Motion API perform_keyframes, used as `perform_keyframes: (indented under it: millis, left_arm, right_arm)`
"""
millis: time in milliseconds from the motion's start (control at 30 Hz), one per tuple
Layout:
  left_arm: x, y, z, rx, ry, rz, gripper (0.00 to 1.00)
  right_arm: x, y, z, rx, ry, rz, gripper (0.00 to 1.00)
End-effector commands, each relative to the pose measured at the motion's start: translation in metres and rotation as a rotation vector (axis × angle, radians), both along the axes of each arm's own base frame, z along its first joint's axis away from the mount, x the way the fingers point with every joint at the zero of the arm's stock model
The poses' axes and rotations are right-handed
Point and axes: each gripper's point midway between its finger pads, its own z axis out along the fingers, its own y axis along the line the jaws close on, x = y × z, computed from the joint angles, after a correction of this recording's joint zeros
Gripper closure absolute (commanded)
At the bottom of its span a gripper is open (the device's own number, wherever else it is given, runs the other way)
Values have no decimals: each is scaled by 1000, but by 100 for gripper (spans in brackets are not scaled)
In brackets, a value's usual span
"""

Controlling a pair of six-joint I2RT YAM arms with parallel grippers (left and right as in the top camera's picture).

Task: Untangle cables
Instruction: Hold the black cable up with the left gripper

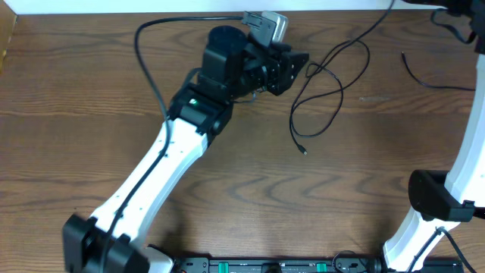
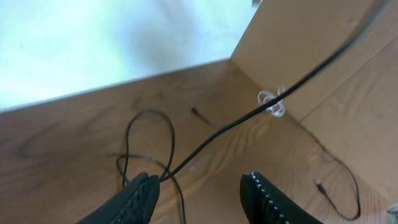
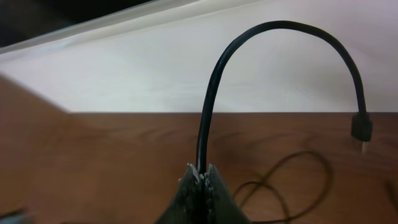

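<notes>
Showing the approach step, before the left gripper grasps the cable: left gripper (image 2: 200,180), ribbed fingers apart, a thin glossy black cable (image 2: 236,126) passing beyond the fingertips, its slack loops on the wood-grain table (image 1: 76,91); right gripper (image 3: 204,169) clamped on a stiff, arching plug-tipped cable end (image 3: 205,124); next likely calls for the left gripper to close on the cable.
</notes>
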Motion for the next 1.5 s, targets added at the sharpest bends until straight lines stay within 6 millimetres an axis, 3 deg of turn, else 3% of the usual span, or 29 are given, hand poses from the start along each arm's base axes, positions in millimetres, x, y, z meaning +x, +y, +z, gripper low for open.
perform_keyframes:
  millis: [0, 133, 200, 300, 533, 567, 900, 1033, 1100, 1133, 1200, 1233, 1300, 1467]
  left_arm:
    - [8, -22, -12, 0, -25, -38, 49]
    - [15, -42, -45, 20, 10, -64, 48]
    - [16, -43, -54, 29, 33, -64, 49]
    - [17, -43, -46, 15, 8, -63, 48]
    - [17, -43, -48, 7, 30, -56, 52]
    - [20, -41, -48, 15, 23, -38, 57]
    - [31, -38, -38, 8, -41, 7, 56]
    - [32, -39, -44, 15, -31, 7, 58]
    - [32, -39, -46, 15, -23, 8, 88]
    - [32, -39, -45, 11, -19, 9, 92]
    - [31, -40, -44, -15, 9, 14, 92]
    - [24, -46, -38, -63, 42, -28, 92]
    - [21, -50, -30, -96, 59, -51, 92]
    - [13, -61, 14, -173, 27, -136, 92]
  right_arm:
    - [-16, 51, 8, 94, 8, 180, 99]
    - [-20, 83, 20, 95, -49, 253, 99]
    - [-19, 86, 25, 99, -71, 258, 99]
    - [-17, 81, 24, 112, -60, 237, 99]
    - [-14, 73, 16, 77, -39, 185, 99]
    - [-16, 75, 17, 86, -38, 203, 99]
    - [-30, 95, 24, 159, -32, 330, 99]
    - [-33, 100, 25, 177, -23, 344, 99]
    - [-29, 95, 24, 163, -25, 313, 99]
    - [-25, 89, 22, 145, -30, 284, 99]
    - [-17, 76, 18, 100, -34, 216, 99]
    - [-8, 55, 7, 15, -28, 116, 99]
    - [-3, 35, -4, -64, -5, 31, 99]
    - [3, -8, -39, -217, 97, -115, 99]
